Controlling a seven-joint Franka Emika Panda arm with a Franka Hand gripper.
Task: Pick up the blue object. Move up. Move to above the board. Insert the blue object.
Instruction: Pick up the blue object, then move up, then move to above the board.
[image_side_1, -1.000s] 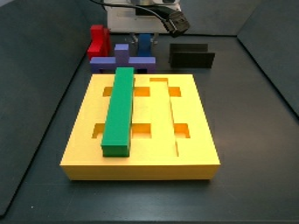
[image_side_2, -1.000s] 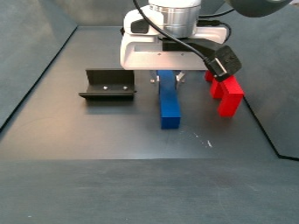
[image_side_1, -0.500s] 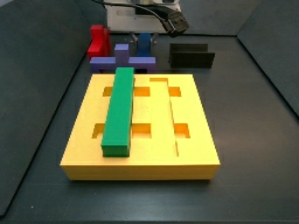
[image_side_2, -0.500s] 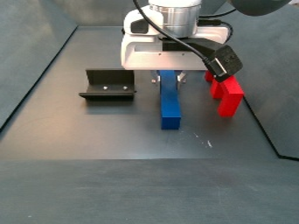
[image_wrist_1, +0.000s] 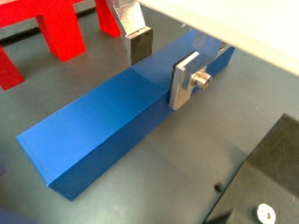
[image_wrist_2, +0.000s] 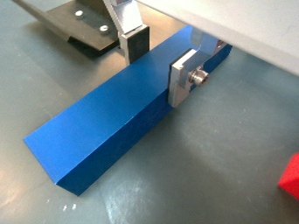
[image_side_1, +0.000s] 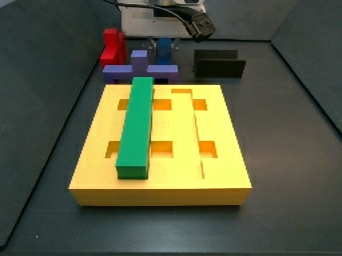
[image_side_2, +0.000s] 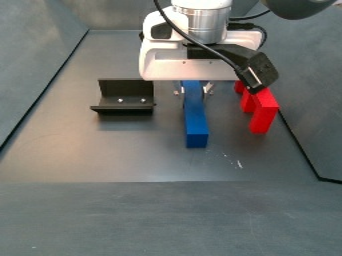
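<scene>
**Pincer Astride the Blue Object, Surface Level**

The blue object (image_side_2: 195, 115) lies flat on the dark surface (image_side_2: 120, 175), its long axis running from the upper centre of the side view toward the lower centre. In both wrist views it appears as a long dark blue bar (image_wrist_1: 122, 114) (image_wrist_2: 117, 114) resting on the grey floor.

The pincer (image_side_2: 189, 88) stands over the blue object, directly below the white wrist housing. In both wrist views one silver finger plate (image_wrist_1: 187, 80) (image_wrist_2: 184, 76) lies against one long side of the bar, and the opposite finger (image_wrist_1: 135, 39) (image_wrist_2: 133, 35) stands at the other side with its dark pad at the bar's edge. The jaws straddle the bar closely and grip it.

A red piece (image_side_2: 258, 108) stands just beside the blue object, at centre right of the side view, near the pincer. The fixture (image_side_2: 122, 97) stands at centre left, apart from the bar.

In a side view the board (image_side_1: 163, 145) fills the middle and lower frame, with a green bar (image_side_1: 136, 125) lying lengthwise in its left groove. Beyond its far edge lie a purple cross-shaped block (image_side_1: 134, 68), the red piece (image_side_1: 111, 45) and the fixture (image_side_1: 219, 63).
</scene>
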